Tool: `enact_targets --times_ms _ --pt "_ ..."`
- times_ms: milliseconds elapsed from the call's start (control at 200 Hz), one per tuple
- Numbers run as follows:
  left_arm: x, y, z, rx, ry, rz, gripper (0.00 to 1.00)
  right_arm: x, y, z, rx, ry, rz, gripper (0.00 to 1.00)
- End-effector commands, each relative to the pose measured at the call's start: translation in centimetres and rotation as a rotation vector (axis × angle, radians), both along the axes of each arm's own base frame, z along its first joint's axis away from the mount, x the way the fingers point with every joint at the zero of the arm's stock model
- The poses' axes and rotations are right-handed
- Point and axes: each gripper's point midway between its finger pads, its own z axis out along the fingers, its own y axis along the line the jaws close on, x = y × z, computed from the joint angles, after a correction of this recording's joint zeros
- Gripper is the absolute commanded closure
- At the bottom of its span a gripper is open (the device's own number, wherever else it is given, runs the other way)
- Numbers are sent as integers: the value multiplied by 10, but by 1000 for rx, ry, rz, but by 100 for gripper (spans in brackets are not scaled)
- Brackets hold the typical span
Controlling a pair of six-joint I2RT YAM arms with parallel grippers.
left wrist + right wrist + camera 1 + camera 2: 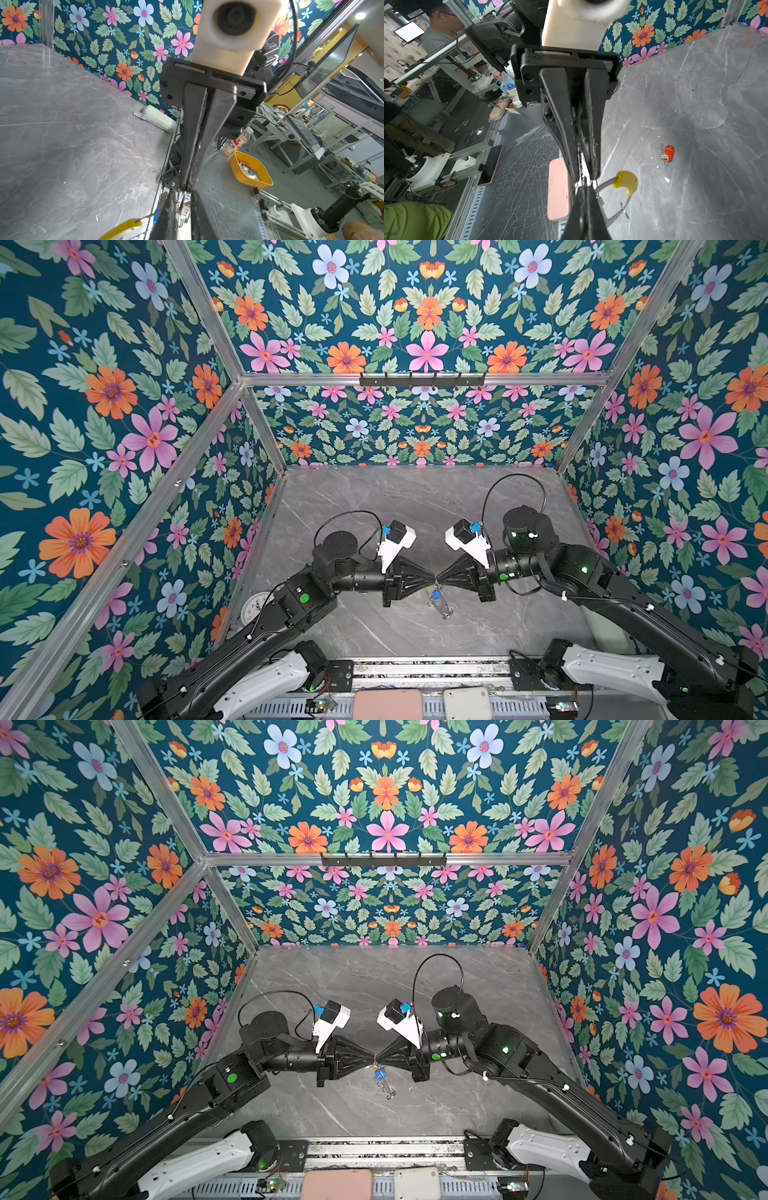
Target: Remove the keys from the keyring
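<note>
In both top views, at 6 o'clock on the front rail, a pink case (388, 703) lies just beside a white box (466, 700). Farther in, near the middle of the grey marble table (374, 506), the two claws meet tip to tip. The left gripper (431, 577) reaches in from 9 o'clock and the right gripper (441, 576) from 3 o'clock.

The keyring (626, 183) hangs from that meeting point toward 6 o'clock, with the blue-tagged key (436, 596) on it. The right claw's fingers are pressed together on the ring's grey band. The left claw's fingers stand a sliver apart with small silver loops between them; whether they pinch, I cannot tell.

The red-tagged key (667, 154) lies flat on the table, off the ring and well apart from it. At 12 o'clock, a black hook rack (422, 379) sits on the back frame.
</note>
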Motion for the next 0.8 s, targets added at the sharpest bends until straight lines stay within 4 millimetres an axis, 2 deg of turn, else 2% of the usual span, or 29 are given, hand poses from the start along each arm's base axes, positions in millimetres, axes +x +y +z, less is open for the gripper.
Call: enact_targets --times_ms 0,140,260,575,795 --pt "-3 -1 1 1 -11 -21 83 0 -1 4 8 -25 2 100" --pt "-2 -1 -2 10 -7 -20 83 1 -1 6 11 -33 -3 100" --pt "-2 0 -3 15 -8 -17 78 1 -2 5 9 -33 -5 100" --pt "-4 -2 0 1 -10 -38 85 0 0 5 12 -24 6 100" --pt "-6 -2 3 -11 -12 -50 96 0 1 5 11 -22 9 100"
